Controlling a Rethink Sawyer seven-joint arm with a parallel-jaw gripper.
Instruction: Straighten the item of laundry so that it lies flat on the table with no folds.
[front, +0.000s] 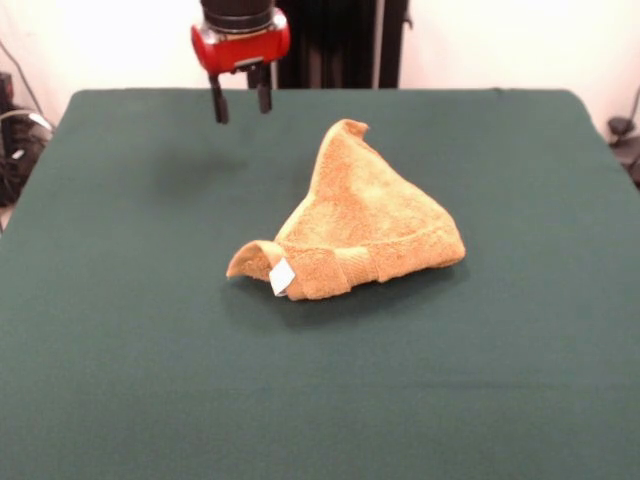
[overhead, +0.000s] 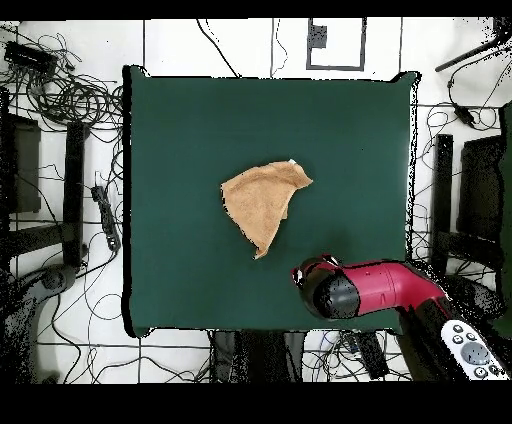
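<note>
Green desk (front: 120, 350), orange towel (front: 360, 225) bunched mid-desk, folded. Gripper (front: 240, 100) at its 10 o'clock, raised; fingers (front: 218, 103) look spread, empty.

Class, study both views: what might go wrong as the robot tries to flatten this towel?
1. The towel is folded into a triangle, so a pinch may catch several layers and drag the bundle rather than open it.
2. The gripper, open, hangs off to one side, so a straight descent would miss.
</note>
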